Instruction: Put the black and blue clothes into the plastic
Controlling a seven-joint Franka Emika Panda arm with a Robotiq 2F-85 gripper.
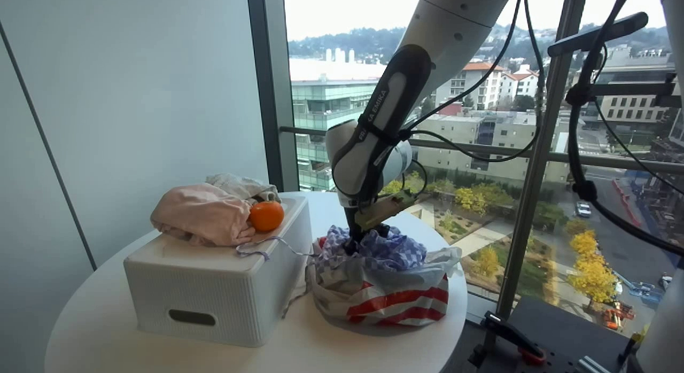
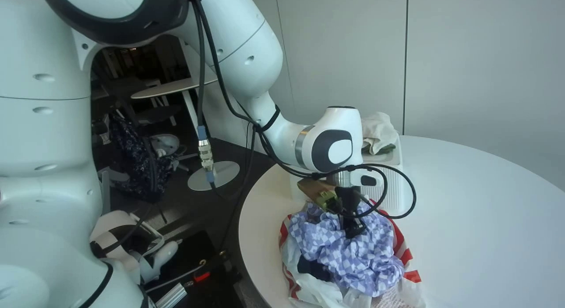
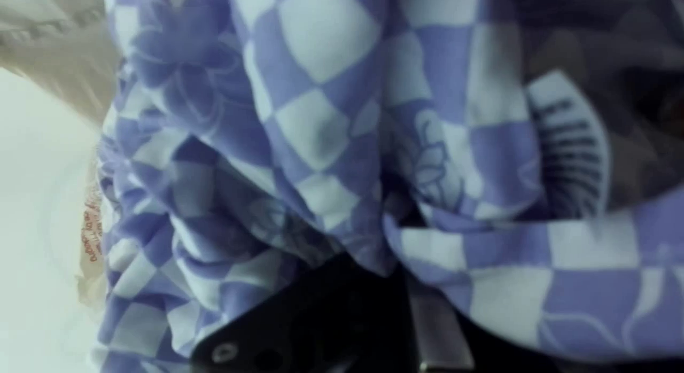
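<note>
A blue and white checkered cloth lies bunched in and over the mouth of a white plastic bag with red stripes. The cloth shows in both exterior views (image 1: 395,250) (image 2: 357,264) and fills much of the wrist view (image 3: 320,122). The bag stands on the table in both exterior views (image 1: 401,303) (image 2: 320,291). A black cloth (image 2: 312,268) shows beside the checkered one inside the bag. My gripper (image 1: 354,245) points down into the checkered cloth, also in an exterior view (image 2: 353,228). In the wrist view the gripper (image 3: 387,274) appears shut on a fold; its fingertips are hidden by cloth.
A white ribbed box (image 1: 192,293) stands beside the bag on the round white table (image 1: 96,330). A pink cloth (image 1: 200,212), a beige cloth (image 1: 240,185) and an orange fruit (image 1: 266,216) lie on it. A thin cord (image 1: 291,247) runs from box to bag.
</note>
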